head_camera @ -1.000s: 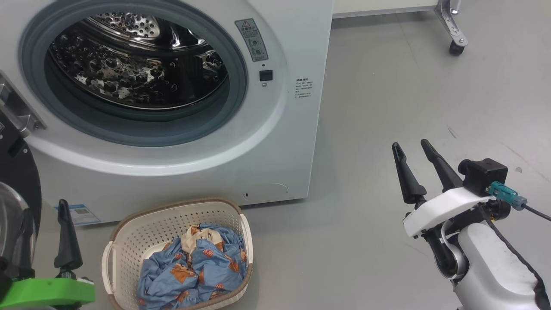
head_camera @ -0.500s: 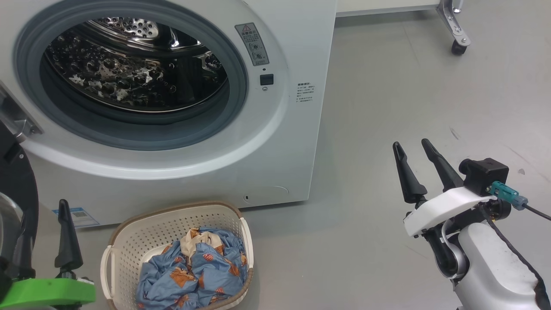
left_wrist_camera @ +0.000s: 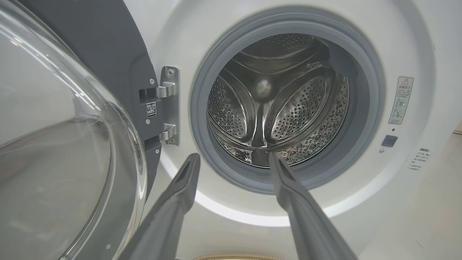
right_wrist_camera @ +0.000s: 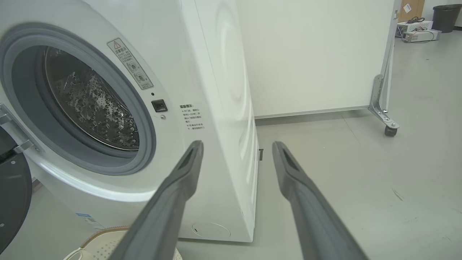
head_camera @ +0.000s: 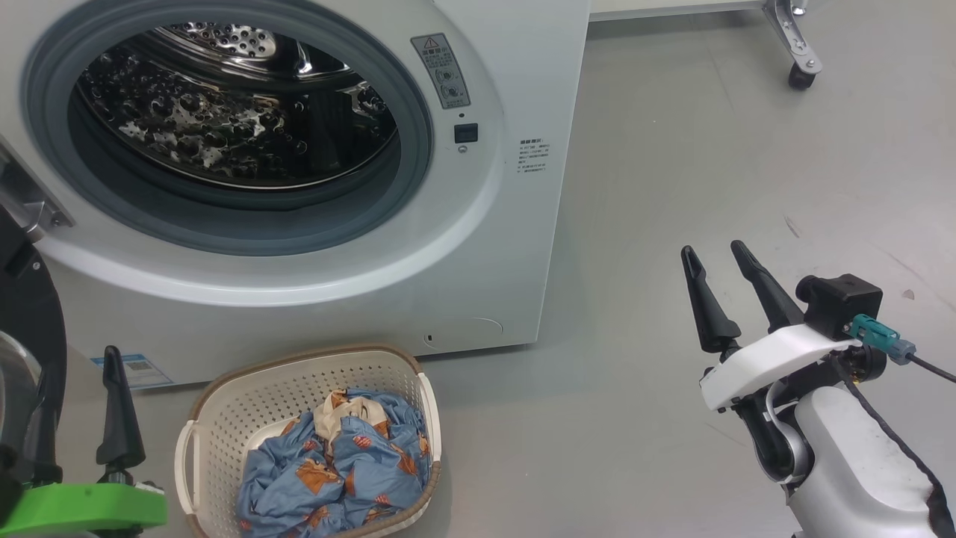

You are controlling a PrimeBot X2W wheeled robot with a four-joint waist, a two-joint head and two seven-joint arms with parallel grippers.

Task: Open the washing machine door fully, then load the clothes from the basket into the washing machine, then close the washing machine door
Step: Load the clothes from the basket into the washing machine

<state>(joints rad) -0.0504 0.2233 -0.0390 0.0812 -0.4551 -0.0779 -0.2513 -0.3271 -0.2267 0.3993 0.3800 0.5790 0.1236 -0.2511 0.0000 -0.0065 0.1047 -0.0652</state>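
Note:
The white washing machine (head_camera: pixel 508 246) stands at the upper left, its steel drum (head_camera: pixel 224 112) exposed and empty. Its washing machine door (head_camera: pixel 30 321) hangs open at the far left; the clear glass bowl (left_wrist_camera: pixel 54 162) bulges close beside my left gripper (left_wrist_camera: pixel 234 158). That gripper (head_camera: pixel 78 388) is open, holds nothing and points at the drum mouth. The cream basket (head_camera: pixel 254 403) sits on the floor below the machine and holds the blue printed clothes (head_camera: pixel 336 463). My right gripper (head_camera: pixel 712 251) is open and empty over bare floor, to the right of the machine (right_wrist_camera: pixel 216 72).
Grey floor (head_camera: pixel 672 149) stretches right of the machine. A metal leg with a caster (head_camera: pixel 803 75) stands at the far right under a white panel (right_wrist_camera: pixel 306 54). A dark bin (right_wrist_camera: pixel 445 14) stands far off.
The head view has shifted slightly, so the machine sits a little further right in it. Both grippers stay open where they were, and the basket and clothes have not moved.

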